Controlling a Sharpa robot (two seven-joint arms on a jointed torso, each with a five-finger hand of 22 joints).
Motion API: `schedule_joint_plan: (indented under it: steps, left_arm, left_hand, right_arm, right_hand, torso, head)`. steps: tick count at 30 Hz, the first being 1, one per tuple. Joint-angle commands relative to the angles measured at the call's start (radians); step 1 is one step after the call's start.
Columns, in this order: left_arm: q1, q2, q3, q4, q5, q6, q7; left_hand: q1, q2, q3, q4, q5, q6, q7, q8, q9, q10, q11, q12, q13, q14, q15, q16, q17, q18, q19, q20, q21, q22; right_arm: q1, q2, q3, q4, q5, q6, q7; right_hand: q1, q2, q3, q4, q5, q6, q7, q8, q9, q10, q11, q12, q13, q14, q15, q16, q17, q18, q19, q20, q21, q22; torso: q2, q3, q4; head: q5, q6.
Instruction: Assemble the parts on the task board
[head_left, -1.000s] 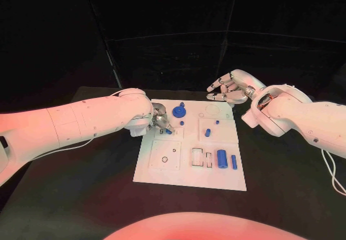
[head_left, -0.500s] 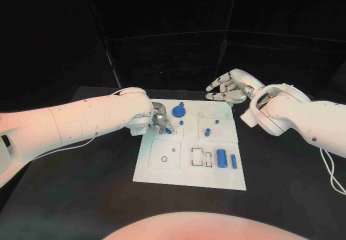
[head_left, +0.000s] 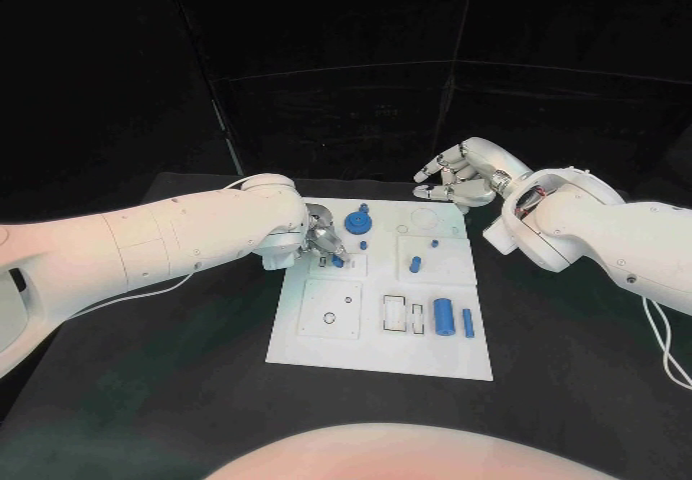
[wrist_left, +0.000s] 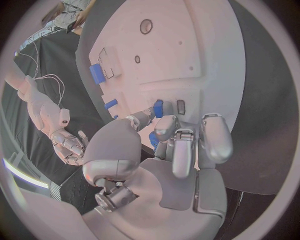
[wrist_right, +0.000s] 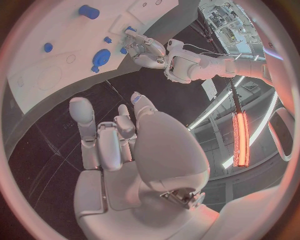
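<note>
The white task board lies in the middle of the black table. My left hand is over the board's left part and pinches a small blue peg above the board's surface. In the left wrist view the peg sits between the thumb and the fingers. My right hand hovers above the board's far right corner with its fingers apart, holding nothing. Its palm faces the board.
On the board lie a blue gear-like part, a short blue peg, a thick blue cylinder and a slim blue pin. A square plate with a small hole lies at the near left.
</note>
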Motion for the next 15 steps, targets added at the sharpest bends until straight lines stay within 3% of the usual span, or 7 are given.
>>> schedule_joint_plan:
  steps: [1, 5, 15]
  left_arm:
    - [-0.004, 0.002, -0.004, -0.003, -0.008, 0.006, -0.015]
    - [-0.004, 0.003, -0.004, -0.006, -0.008, 0.006, -0.015]
    - [-0.003, 0.005, -0.004, -0.010, -0.008, 0.006, -0.015]
  left_hand:
    - [-0.019, -0.004, -0.011, 0.009, -0.002, 0.009, 0.000, 0.000, 0.002, 0.007, 0.001, 0.006, 0.001, 0.104, -0.006, 0.003, 0.263, -0.009, 0.008, 0.001, 0.005, 0.003]
    - [-0.051, -0.010, -0.046, 0.034, -0.002, 0.016, 0.000, -0.001, 0.003, 0.010, 0.002, 0.010, 0.003, 0.104, -0.006, 0.003, 0.263, -0.010, 0.010, 0.000, 0.007, 0.007]
    - [-0.064, -0.011, -0.068, 0.046, -0.003, 0.019, -0.001, -0.002, 0.005, 0.008, 0.001, 0.007, -0.004, 0.104, -0.007, 0.003, 0.263, -0.010, 0.011, 0.000, 0.007, 0.008]
  right_arm:
    - [0.002, 0.000, 0.001, 0.002, 0.000, -0.003, 0.007]
    - [0.002, 0.000, 0.001, 0.002, 0.000, -0.004, 0.007]
    - [0.002, -0.002, 0.001, 0.004, 0.000, -0.004, 0.007]
  right_hand:
    - [-0.004, 0.000, -0.005, 0.017, -0.056, -0.009, -0.001, 0.011, 0.000, -0.004, -0.001, 0.008, -0.003, 0.002, 0.004, -0.003, -0.001, 0.018, -0.005, -0.002, -0.005, -0.002]
    - [-0.011, 0.000, -0.017, 0.030, -0.108, -0.014, -0.001, 0.020, 0.000, -0.004, -0.002, 0.014, -0.006, 0.002, 0.004, -0.002, -0.001, 0.018, -0.003, -0.002, -0.007, -0.003]
    - [-0.016, 0.001, -0.027, 0.040, -0.127, -0.018, -0.002, 0.028, 0.000, -0.006, -0.002, 0.017, -0.010, 0.002, 0.004, -0.003, -0.003, 0.018, -0.003, -0.002, -0.009, -0.004]
  torso:
    - [0.000, -0.0003, 0.0005]
    - [0.000, 0.0001, 0.0003]
    - [-0.001, -0.0005, 0.0011]
  head:
    - [-0.005, -0.001]
    - [-0.010, -0.001]
    - [-0.010, -0.001]
